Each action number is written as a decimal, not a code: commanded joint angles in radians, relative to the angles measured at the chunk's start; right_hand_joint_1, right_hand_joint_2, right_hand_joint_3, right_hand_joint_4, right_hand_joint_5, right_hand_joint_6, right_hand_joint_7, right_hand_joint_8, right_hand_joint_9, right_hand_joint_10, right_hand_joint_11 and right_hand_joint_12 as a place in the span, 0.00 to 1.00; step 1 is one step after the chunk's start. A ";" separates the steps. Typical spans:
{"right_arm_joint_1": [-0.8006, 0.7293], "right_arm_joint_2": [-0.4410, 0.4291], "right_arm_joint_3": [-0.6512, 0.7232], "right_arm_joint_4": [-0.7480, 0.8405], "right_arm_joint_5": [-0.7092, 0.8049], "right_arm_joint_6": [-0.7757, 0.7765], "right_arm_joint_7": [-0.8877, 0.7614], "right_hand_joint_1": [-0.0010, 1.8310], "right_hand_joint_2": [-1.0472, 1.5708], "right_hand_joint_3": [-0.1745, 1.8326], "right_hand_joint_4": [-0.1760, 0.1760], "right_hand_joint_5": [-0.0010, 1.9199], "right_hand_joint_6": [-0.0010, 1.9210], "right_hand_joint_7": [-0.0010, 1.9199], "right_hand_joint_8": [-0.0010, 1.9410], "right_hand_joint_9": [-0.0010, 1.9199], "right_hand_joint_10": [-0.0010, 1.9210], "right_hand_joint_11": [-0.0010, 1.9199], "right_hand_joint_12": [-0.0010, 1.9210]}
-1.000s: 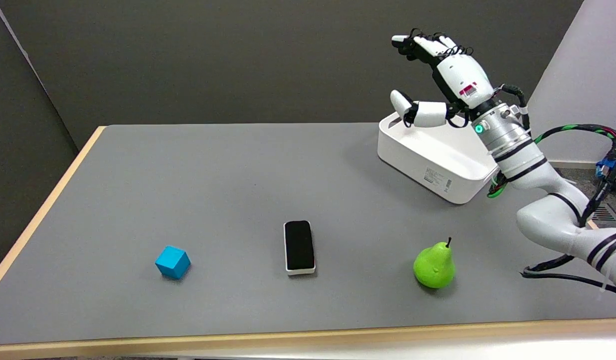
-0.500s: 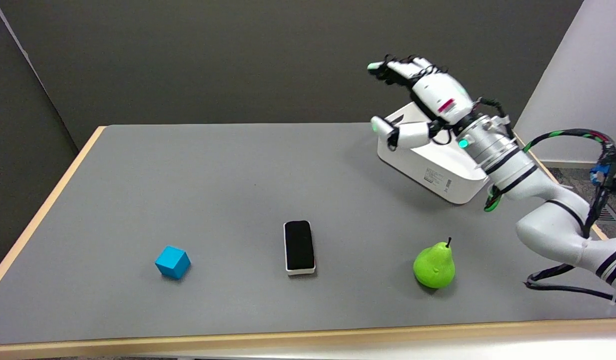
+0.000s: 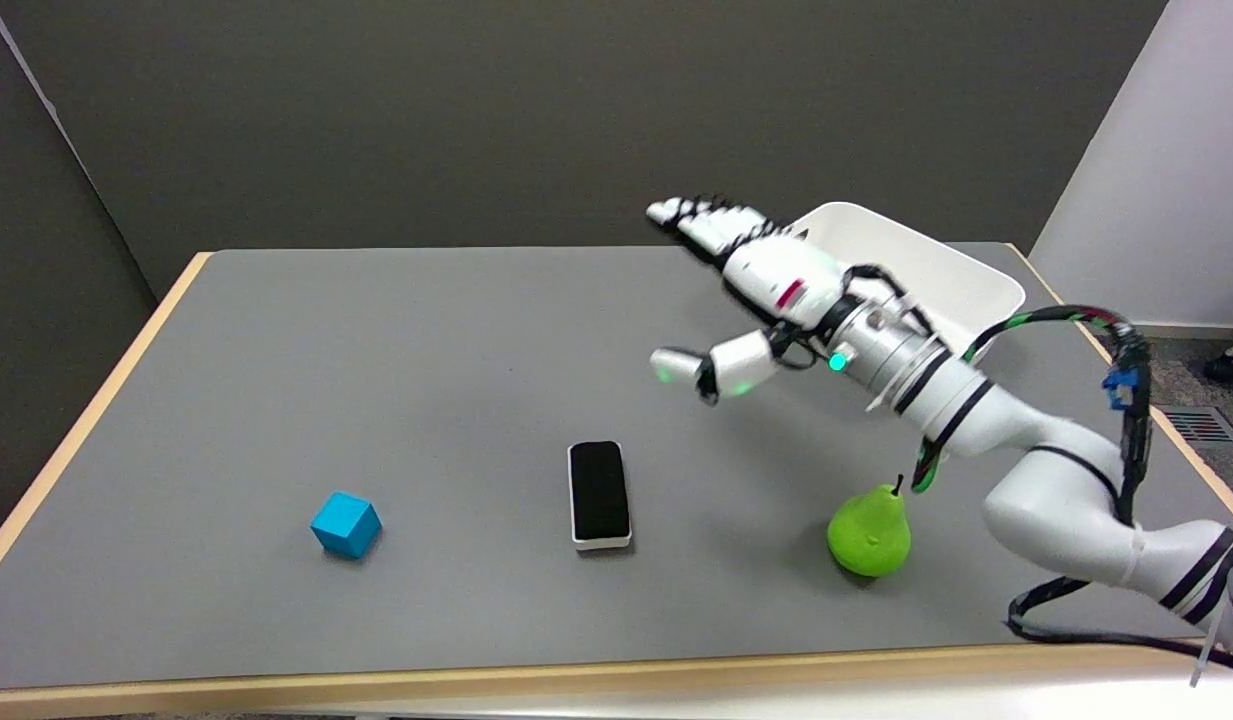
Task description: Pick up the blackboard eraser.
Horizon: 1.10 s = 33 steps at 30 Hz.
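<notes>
The blackboard eraser (image 3: 599, 494), a black pad on a white base, lies flat on the grey table (image 3: 426, 350) near the front middle, its long side running front to back. My right hand (image 3: 746, 290) hovers in the air above the table, up and to the right of the eraser and well apart from it. Its fingers are stretched out towards the left with the thumb spread below them, and it holds nothing.
A blue cube (image 3: 346, 524) sits left of the eraser. A green pear (image 3: 870, 532) stands to its right, just under my forearm. A white bin (image 3: 906, 262) stands at the back right behind the arm. The table's wooden edge runs along the front and left.
My right hand has swung down and to the left, from above the white bin to over the table's middle, closer to the eraser. The eraser, cube and pear have not moved.
</notes>
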 commanded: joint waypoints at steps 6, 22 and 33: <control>-0.157 0.026 -0.214 0.123 -0.004 -0.160 -0.168 0.25 0.60 0.43 0.40 0.00 0.00 0.00 0.00 0.00 0.00 0.00 0.31; -0.181 0.010 -0.182 0.131 -0.003 -0.169 -0.179 0.26 0.59 0.44 0.40 0.00 0.00 0.00 0.00 0.00 0.05 0.00 0.35; -0.149 -0.143 -0.130 0.124 -0.017 -0.384 -0.186 0.25 0.58 0.52 0.35 0.00 0.00 0.00 0.02 0.00 0.10 0.00 0.38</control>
